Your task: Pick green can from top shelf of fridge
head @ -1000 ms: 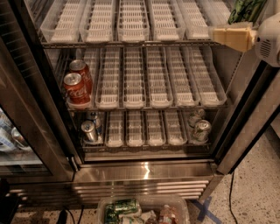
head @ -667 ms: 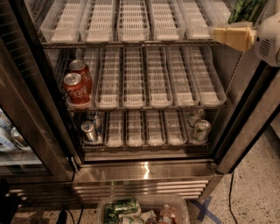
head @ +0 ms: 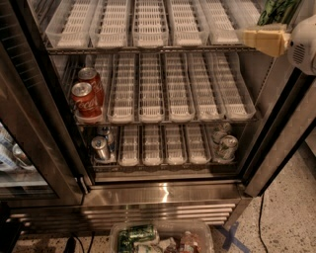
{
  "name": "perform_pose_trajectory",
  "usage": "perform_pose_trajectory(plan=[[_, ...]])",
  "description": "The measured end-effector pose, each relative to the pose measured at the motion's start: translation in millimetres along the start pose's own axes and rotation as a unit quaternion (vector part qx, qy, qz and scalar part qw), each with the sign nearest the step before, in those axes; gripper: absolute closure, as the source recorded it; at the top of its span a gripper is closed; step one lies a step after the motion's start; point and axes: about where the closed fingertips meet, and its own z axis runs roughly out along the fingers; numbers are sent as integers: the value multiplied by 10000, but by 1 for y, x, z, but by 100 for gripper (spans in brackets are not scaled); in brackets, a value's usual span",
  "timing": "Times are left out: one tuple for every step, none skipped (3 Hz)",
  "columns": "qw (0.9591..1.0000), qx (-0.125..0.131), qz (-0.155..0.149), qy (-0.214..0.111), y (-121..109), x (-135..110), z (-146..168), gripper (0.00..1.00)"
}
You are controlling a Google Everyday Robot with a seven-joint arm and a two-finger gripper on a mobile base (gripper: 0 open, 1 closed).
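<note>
The fridge point(head: 163, 192) stands open in front of me. Its top shelf point(head: 148, 29) carries a row of clear-white slotted lane trays with no cans showing in them. The green can point(head: 277, 10) is at the top right edge of the view, in front of the right door frame and off the shelf, only partly in view. My gripper point(head: 264, 29) is at the top right, shut on the green can. One cream finger point(head: 259, 42) lies just below the can; the other finger is hidden.
Two red cola cans point(head: 86, 99) stand at the left of the middle shelf. Silver cans stand at the left point(head: 101, 147) and right point(head: 227, 146) of the bottom shelf. A clear bin point(head: 160, 237) of cans sits on the floor below. The glass door point(head: 19, 163) at left is shut.
</note>
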Motion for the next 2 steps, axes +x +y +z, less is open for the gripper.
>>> perform_pose_trajectory(plan=[[9999,68,71,-33,-3,-2,2,13],[9998,122,130,-15,-4,1,3,16]])
